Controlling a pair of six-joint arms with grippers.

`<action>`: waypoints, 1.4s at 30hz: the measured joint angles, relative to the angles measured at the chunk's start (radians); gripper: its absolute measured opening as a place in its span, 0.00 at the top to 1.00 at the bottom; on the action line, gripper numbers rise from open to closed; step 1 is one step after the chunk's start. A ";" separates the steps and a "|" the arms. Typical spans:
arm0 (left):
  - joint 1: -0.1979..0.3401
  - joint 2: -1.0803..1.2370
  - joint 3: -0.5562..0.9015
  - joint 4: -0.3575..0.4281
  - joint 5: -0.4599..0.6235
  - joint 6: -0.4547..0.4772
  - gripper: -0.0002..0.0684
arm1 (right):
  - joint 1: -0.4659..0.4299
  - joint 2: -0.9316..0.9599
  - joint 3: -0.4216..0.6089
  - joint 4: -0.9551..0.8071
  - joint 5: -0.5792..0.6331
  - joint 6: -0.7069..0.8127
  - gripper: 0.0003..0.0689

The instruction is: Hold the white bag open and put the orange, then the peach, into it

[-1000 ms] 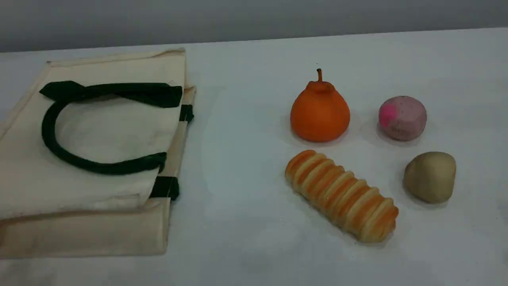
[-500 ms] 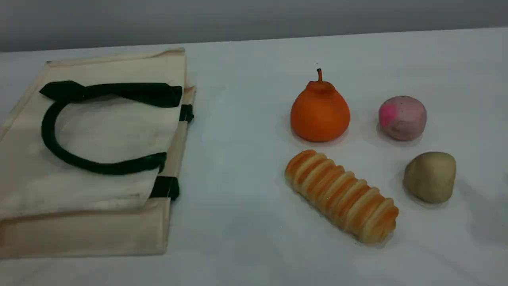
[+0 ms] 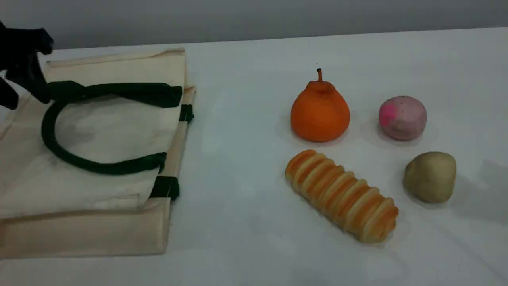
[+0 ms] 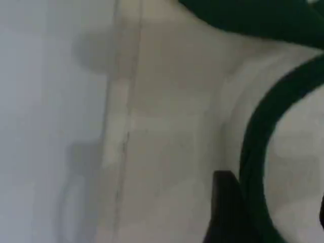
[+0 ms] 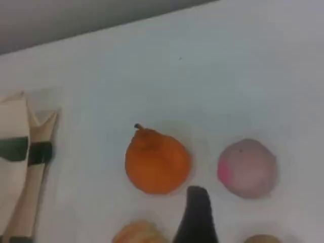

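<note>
the white bag point(image 3: 99, 131) lies flat on the table point(image 3: 246, 190) at the scene's left, its long axis running near to far and its mouth edge turned toward the fruits on the right. its dark green handle point(image 3: 79, 163) rests looped on the upper panel.

the orange point(image 3: 320, 111) stands upright on its base, stem pointing up, well apart from the bag. the peach point(image 3: 402, 117) sits just to its right, not touching it, magenta patch facing left. a ridged bread roll point(image 3: 341, 195) lies diagonally in front of the orange, and a tan lump point(image 3: 430, 176) sits in front of the peach.

the left gripper point(image 3: 22, 79) enters at the scene's far left edge, over the bag's far left corner and close beside the handle's strap end. in the left wrist view one dark fingertip point(image 4: 228, 210) shows next to the green handle point(image 4: 258, 147); contact cannot be confirmed. its jaws stand spread with nothing between them.

the right gripper does not appear in the scene view. in the right wrist view its fingertip point(image 5: 195, 217) shows low in the frame, with the orange point(image 5: 157, 162) and the peach point(image 5: 247, 168) beyond it on either side. its jaws stand wide apart, holding nothing.
</note>
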State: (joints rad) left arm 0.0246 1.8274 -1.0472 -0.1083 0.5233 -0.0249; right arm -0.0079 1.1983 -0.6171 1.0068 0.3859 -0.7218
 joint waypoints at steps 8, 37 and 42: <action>-0.029 0.083 -0.036 -0.009 -0.011 0.038 0.44 | 0.000 0.052 0.000 0.149 -0.014 -0.163 0.24; -0.050 0.197 -0.035 -0.047 -0.109 0.072 0.74 | 0.000 0.052 0.000 0.179 -0.019 -0.205 0.24; -0.050 0.197 -0.035 -0.048 -0.109 0.072 0.89 | 0.000 0.052 0.000 0.180 -0.019 -0.205 0.24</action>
State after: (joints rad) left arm -0.0255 2.0248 -1.0825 -0.1563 0.4140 0.0475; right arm -0.0079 1.2502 -0.6171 1.1869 0.3669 -0.9263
